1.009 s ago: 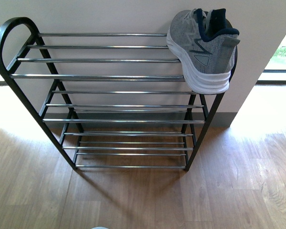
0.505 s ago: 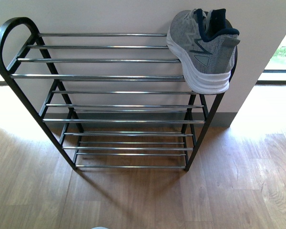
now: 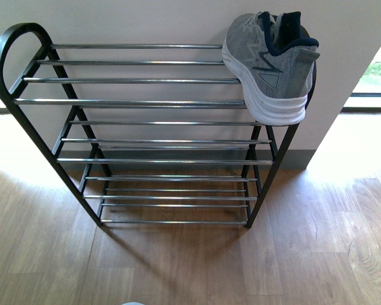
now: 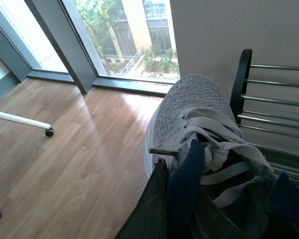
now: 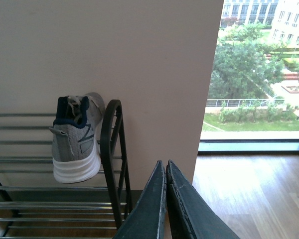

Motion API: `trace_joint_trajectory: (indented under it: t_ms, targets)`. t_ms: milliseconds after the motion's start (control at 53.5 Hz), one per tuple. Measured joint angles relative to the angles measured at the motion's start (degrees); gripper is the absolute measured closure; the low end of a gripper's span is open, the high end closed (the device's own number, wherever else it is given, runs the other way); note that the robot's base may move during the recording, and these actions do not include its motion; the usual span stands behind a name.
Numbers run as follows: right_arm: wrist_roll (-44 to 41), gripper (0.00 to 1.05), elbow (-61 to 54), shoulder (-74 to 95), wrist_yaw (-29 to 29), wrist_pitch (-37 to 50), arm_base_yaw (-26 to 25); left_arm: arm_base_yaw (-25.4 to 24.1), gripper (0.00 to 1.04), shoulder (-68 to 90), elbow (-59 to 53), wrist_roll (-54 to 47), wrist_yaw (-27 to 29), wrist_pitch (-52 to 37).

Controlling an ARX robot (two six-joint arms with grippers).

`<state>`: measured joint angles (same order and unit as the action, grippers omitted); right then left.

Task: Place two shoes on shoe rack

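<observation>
Shoe rack: top tier bare along most of its bars. Its black end frame stands just beyond and to one side of the toe I carry in my left gripper. From my right gripper the other end frame is ahead, near.

Placed shoe: on the top tier at the end nearest my right gripper, heel toward me, toe toward the wall, so its long axis runs across the bars. It needs no more handling.

Held shoe: long axis runs straight out from my left gripper, toe away, collar and tongue at the gripper. It is off the rack, over the wooden floor.

Left gripper: clamped on the side of the navy collar, I think; only one finger shows clearly.

Right gripper: fingers together, nothing between them.

Judgement: the left arm does the placing. Swing the toe across the end frame and over the bare bars, parallel to the placed shoe.
</observation>
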<state>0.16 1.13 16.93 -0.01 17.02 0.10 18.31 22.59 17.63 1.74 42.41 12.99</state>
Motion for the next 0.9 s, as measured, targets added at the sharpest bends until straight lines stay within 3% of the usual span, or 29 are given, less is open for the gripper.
trace_joint_trajectory:
  t_ms: [467,561,710,897]
  targets:
    - [0.00,1.03,0.00,-6.64,0.00,-6.71,0.00,0.00,1.03,0.00,0.00,0.00,0.00,0.00]
    - [0.00,1.03,0.02,-14.69,0.09,-16.26,-0.02,0.00,1.03,0.00,0.00,0.00,0.00,0.00]
    - [-0.04,1.02,0.02,-16.48,0.07,-16.94,-0.02,0.00,1.03,0.00,0.00,0.00,0.02,0.00]
    - [-0.02,0.61,0.02,-16.59,0.02,-16.96,-0.02,0.00,1.03,0.00,0.00,0.02,0.00,0.00]
